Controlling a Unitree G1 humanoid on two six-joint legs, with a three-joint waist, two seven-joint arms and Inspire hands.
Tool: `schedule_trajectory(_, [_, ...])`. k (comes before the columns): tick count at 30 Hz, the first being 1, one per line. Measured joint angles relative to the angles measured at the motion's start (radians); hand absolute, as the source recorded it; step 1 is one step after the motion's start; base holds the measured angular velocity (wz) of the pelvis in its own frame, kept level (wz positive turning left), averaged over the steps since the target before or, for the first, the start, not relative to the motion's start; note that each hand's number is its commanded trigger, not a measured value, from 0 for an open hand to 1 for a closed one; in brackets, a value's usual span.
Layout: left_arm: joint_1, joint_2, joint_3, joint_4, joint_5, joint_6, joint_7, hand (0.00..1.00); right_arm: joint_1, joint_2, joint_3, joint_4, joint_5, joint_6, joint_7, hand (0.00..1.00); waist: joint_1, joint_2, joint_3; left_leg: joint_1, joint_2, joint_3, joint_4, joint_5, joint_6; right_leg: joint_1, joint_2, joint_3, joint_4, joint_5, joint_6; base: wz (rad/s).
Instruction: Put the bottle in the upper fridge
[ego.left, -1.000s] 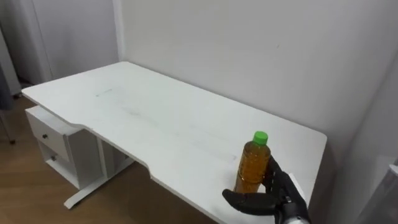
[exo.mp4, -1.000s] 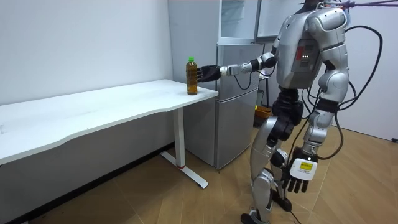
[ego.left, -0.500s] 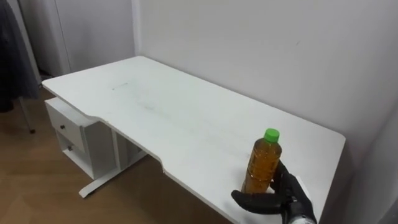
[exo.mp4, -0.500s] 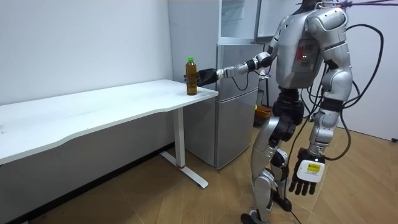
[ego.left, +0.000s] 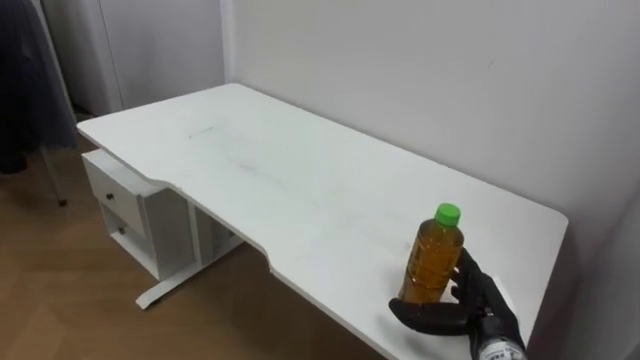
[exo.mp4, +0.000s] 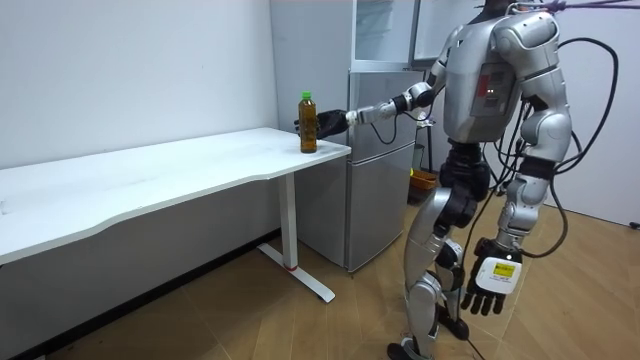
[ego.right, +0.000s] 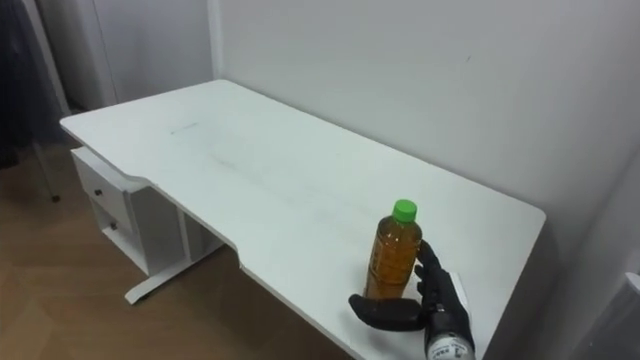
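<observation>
Surface: white table (ego.left: 300, 190) is standing along a plain white wall (ego.left: 420, 70). Top is bare apart from the bottle (ego.left: 432, 262). Front edge is curving inward partway along.

Bottle: standing upright near the table's right end, close to the front edge. Amber liquid is filling it almost to the neck, and a green cap is closing it.

Right hand (ego.left: 468, 306): coming in from lower right and staying open around the bottle's lower part. The thumb is crossing in front of the base and the fingers are curving up behind the far side. Bottle base is resting on the tabletop.

Left hand (exo.mp4: 490, 285): hanging low beside the leg, fingers straight and slightly spread, holding nothing.

Room: a white drawer unit (ego.left: 120, 200) is sitting under the table's far left end. Wood floor (ego.left: 80, 320) is showing below. A dark fabric (ego.left: 25, 90) is hanging at the upper left.

In the room view, the robot is standing upright on the floor, right arm stretching out level toward the table end. A grey fridge (exo.mp4: 385, 180) is standing just beside that end, behind the outstretched arm.
</observation>
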Motion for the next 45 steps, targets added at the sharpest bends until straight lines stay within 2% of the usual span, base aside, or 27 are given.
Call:
schedule_trajectory(4, [0.007,0.002,-0.009,0.000,-0.005,0.002,-0.005,0.00,-0.001,-0.006,0.000,0.002,0.023,-0.007,-0.010,0.00,0.005,0.008,0.0046,-0.016,-0.005,-0.018,0.009,0.001,0.001,-0.006,-0.001,-0.018,0.002,0.000,0.000,0.14])
schedule_trajectory(11, [0.011,0.002,-0.009,0.000,-0.060,0.006,-0.019,0.00,-0.052,-0.016,0.000,0.083,0.047,-0.011,-0.013,0.00,0.020,0.012,0.0048,-0.016,-0.006,-0.023,0.004,0.007,-0.001,-0.006,0.000,-0.018,0.002,0.000,0.000,0.01])
schedule_trajectory(18, [0.023,0.002,-0.007,0.000,-0.155,0.006,-0.018,0.00,-0.061,-0.019,0.001,0.089,0.127,-0.011,-0.040,0.00,0.045,0.002,0.0002,-0.013,-0.009,-0.023,-0.001,0.011,0.000,-0.006,-0.003,-0.018,0.003,0.000,0.000,0.00])
schedule_trajectory(32, [0.023,0.013,-0.007,-0.001,-0.158,-0.002,0.018,0.00,-0.061,-0.032,0.002,0.093,0.165,-0.010,-0.078,0.00,0.062,-0.009,0.0060,-0.014,-0.009,-0.024,-0.001,0.012,0.000,-0.006,-0.004,-0.020,0.004,0.000,0.000,0.00])
schedule_trajectory(33, [0.023,0.014,-0.007,-0.002,-0.158,-0.003,0.020,0.00,-0.061,-0.032,0.001,0.093,0.165,-0.010,-0.081,0.75,0.063,-0.009,0.0060,-0.015,-0.009,-0.024,-0.001,0.012,0.000,-0.006,-0.004,-0.020,0.004,0.000,0.000,0.00])
schedule_trajectory(34, [0.023,0.014,-0.007,-0.003,-0.158,-0.004,0.021,0.00,-0.061,-0.032,0.002,0.093,0.165,-0.010,-0.083,1.00,0.063,-0.009,0.0060,-0.015,-0.009,-0.024,-0.001,0.012,0.000,-0.006,-0.004,-0.019,0.004,0.000,0.000,0.00])
schedule_trajectory(38, [0.024,0.019,-0.007,-0.004,-0.197,-0.015,0.021,0.00,-0.066,-0.033,0.001,0.093,0.171,-0.010,-0.088,1.00,0.070,-0.009,0.0065,-0.016,-0.009,-0.026,0.000,0.012,0.000,-0.006,-0.004,-0.022,0.004,0.000,0.000,0.00])
schedule_trajectory(45, [0.033,0.022,0.000,-0.027,-0.197,-0.015,0.022,0.00,-0.102,-0.038,0.001,0.093,0.196,-0.010,-0.118,1.00,0.078,-0.014,0.0064,-0.018,-0.011,-0.031,0.000,0.012,0.000,-0.005,-0.004,-0.027,0.004,0.000,0.000,0.01])
